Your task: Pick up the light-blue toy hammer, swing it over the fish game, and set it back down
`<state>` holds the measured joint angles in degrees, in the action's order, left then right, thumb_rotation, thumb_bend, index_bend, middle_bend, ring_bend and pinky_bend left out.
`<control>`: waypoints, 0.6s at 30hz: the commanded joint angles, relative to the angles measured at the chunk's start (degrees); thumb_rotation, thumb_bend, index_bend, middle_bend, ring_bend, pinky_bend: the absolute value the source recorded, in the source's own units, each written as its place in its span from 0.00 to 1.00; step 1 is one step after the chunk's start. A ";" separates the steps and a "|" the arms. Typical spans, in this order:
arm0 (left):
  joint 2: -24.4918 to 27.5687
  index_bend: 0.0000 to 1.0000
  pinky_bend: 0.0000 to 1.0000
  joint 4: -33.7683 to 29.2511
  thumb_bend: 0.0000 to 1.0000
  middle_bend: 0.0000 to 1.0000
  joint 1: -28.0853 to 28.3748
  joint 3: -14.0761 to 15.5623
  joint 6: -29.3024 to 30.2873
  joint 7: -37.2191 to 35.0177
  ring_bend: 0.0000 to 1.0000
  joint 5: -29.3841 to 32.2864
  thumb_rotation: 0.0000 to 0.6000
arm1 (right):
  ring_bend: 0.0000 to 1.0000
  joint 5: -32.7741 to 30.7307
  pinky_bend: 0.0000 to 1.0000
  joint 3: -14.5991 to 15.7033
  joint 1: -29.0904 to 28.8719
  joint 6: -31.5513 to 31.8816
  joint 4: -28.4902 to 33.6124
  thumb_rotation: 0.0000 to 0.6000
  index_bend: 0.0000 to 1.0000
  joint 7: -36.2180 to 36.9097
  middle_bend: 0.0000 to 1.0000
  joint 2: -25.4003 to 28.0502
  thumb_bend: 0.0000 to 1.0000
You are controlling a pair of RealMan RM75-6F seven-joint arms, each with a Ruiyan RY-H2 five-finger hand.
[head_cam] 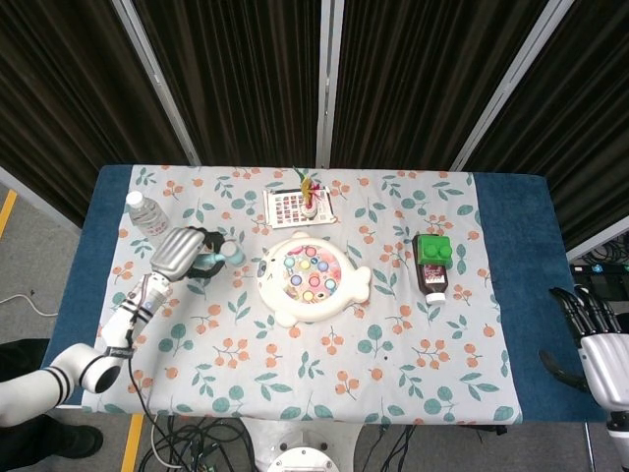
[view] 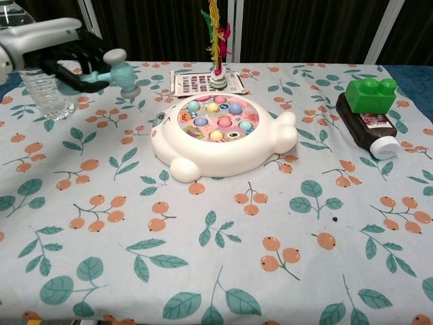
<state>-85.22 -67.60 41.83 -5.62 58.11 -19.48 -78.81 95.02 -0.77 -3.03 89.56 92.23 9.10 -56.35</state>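
My left hand [head_cam: 181, 254] [view: 67, 57] grips the handle of the light-blue toy hammer [head_cam: 224, 253] [view: 120, 72] and holds it above the cloth, left of the fish game. The hammer's head points right and hangs clear of the table. The white fish game [head_cam: 313, 279] [view: 220, 133], with coloured pegs on its pink top, sits in the middle of the table. My right hand [head_cam: 595, 339] hangs off the table's right edge with fingers apart and nothing in it.
A water bottle [head_cam: 152, 222] [view: 42, 91] stands just behind my left hand. A card with a feathered toy [head_cam: 299, 204] [view: 215, 73] lies behind the game. A brown bottle with green block [head_cam: 432, 263] [view: 369, 112] lies to the right.
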 commanded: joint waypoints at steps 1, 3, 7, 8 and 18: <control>-1.21 0.56 0.40 1.89 0.47 0.55 -3.02 2.06 1.54 -0.25 0.42 0.66 1.00 | 0.00 0.28 0.00 -0.07 -0.37 -0.29 -0.16 1.00 0.00 0.15 0.12 -0.20 0.19; -2.21 0.55 0.38 3.63 0.45 0.54 -3.93 2.88 1.30 -0.43 0.40 0.44 1.00 | 0.00 0.41 0.00 -0.08 -0.58 -0.47 -0.19 1.00 0.00 0.16 0.12 -0.27 0.19; -4.17 0.53 0.36 6.39 0.41 0.52 -4.78 3.31 0.87 -1.34 0.37 -0.07 1.00 | 0.00 0.29 0.00 -0.09 -0.58 -0.42 0.00 1.00 0.00 -0.02 0.11 -0.21 0.19; -4.56 0.52 0.35 6.98 0.40 0.51 -4.81 3.30 0.75 -1.53 0.37 -0.22 1.00 | 0.00 0.25 0.00 -0.07 -0.54 -0.39 0.05 1.00 0.00 -0.06 0.11 -0.20 0.19; -5.83 0.43 0.32 8.76 0.31 0.42 -5.24 3.62 0.14 -2.75 0.29 -2.26 1.00 | 0.00 -0.04 0.00 0.01 -0.29 -0.15 0.58 1.00 0.00 -0.56 0.12 -0.01 0.19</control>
<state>-91.08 -58.79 36.65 -2.09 58.29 -22.25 -80.95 94.99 -0.76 -3.31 89.41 92.80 8.55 -56.37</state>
